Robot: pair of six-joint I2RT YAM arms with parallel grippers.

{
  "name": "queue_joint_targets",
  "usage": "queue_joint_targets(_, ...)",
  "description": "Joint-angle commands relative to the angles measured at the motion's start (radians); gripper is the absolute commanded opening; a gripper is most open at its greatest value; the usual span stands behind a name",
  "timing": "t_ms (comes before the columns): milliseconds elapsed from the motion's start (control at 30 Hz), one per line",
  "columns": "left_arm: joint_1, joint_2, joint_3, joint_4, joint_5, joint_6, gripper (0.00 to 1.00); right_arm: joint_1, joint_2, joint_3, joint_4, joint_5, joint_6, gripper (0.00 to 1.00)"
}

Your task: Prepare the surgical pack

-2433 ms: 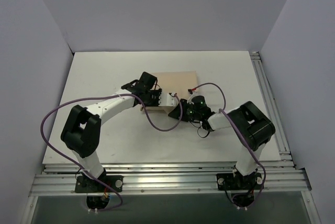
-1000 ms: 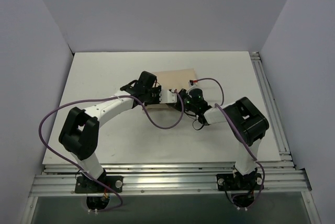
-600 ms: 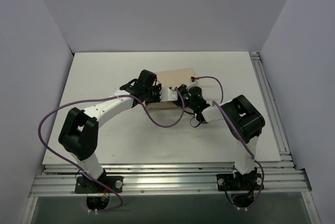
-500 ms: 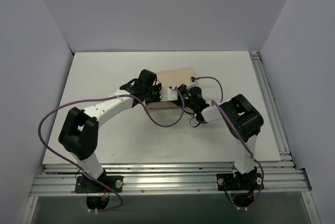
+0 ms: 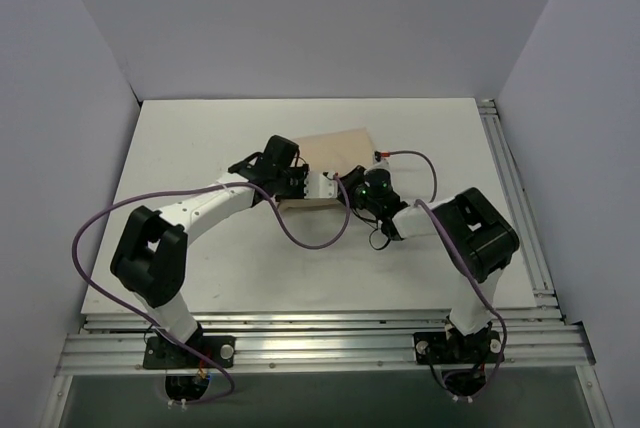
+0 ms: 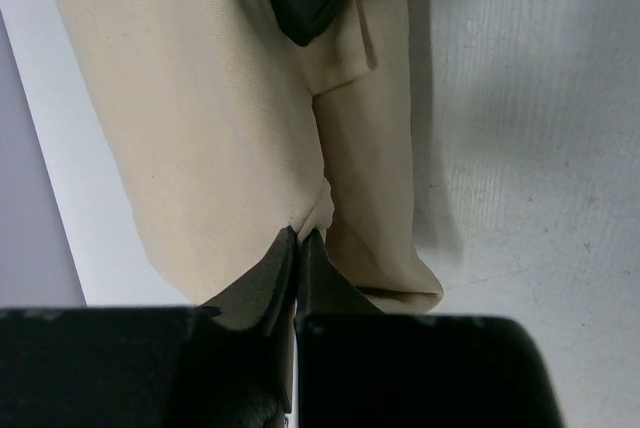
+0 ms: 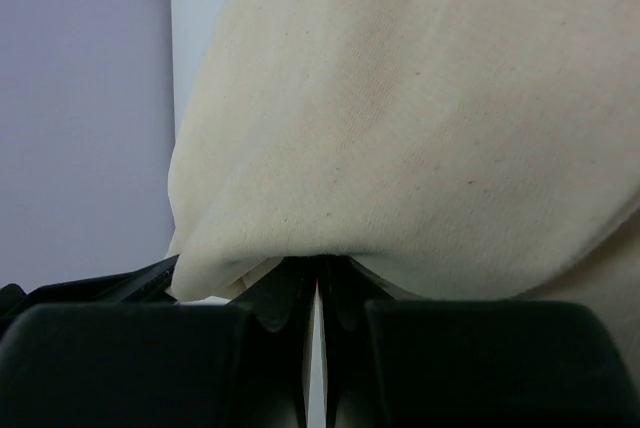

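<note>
The cloth lies as a folded tan bundle a little beyond the middle of the desk, and its near edge sits under the two wrists. What it wraps, if anything, is hidden.

The left claw is pinched together on a thin ridge of fabric beside a narrow folded flap. The right claw is likewise clamped on the rim of a rounded fold, and the cloth bulges out just past its tips. The two grips are very near each other, side by side at the near edge.

This looks like a folding or tucking step, with both claws carrying one edge. To do it well, the two should travel together at the same height and pace, so the fold stays straight and neither pinch strips off. A low lift seems best — enough to clear the layer beneath without dragging the whole bundle across the desk. With the wrists this close, they need a small gap between them.

The left arm comes in from the left with its elbow out, and its forearm sweeps right to the cloth. The right arm is folded tight — elbow out to the right, forearm pointing left.
</note>
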Motion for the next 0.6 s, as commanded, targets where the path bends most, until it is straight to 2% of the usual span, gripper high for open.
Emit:
queue_joint_targets(0,-0.011,-0.049,-0.025,-0.048,0.045,0.072,0.02,-0.007,-0.036,-0.029,-0.029,0.034,-0.028,0.0)
queue_joint_targets(133,-0.014,-0.05,-0.038,-0.018,0.045,0.069,0.06,-0.005,0.05,-0.037,0.074,-0.006,0.017,0.0)
queue_joint_targets(233,-0.018,-0.05,-0.015,-0.053,0.044,0.058,0.41,0.001,0.068,-0.017,0.086,-0.02,0.026,0.0)
queue_joint_targets(267,-0.017,-0.05,0.016,-0.07,0.047,0.047,0.49,0.003,0.064,-0.015,0.074,-0.02,0.021,0.0)
queue_joint_targets(300,-0.018,-0.049,0.037,-0.085,0.052,0.003,0.61,0.007,0.058,-0.017,0.065,-0.019,0.015,0.0)
queue_joint_targets(367,-0.018,-0.043,0.121,-0.126,0.079,-0.087,0.65,0.009,0.03,-0.023,0.037,-0.008,0.008,0.0)
queue_joint_targets(467,-0.021,-0.033,0.194,-0.151,0.116,-0.177,0.65,0.007,-0.004,-0.053,0.031,0.001,0.015,0.0)
queue_joint_targets(567,-0.05,-0.007,0.185,-0.11,0.11,-0.211,0.68,0.007,-0.027,-0.073,0.029,0.003,0.024,0.0)
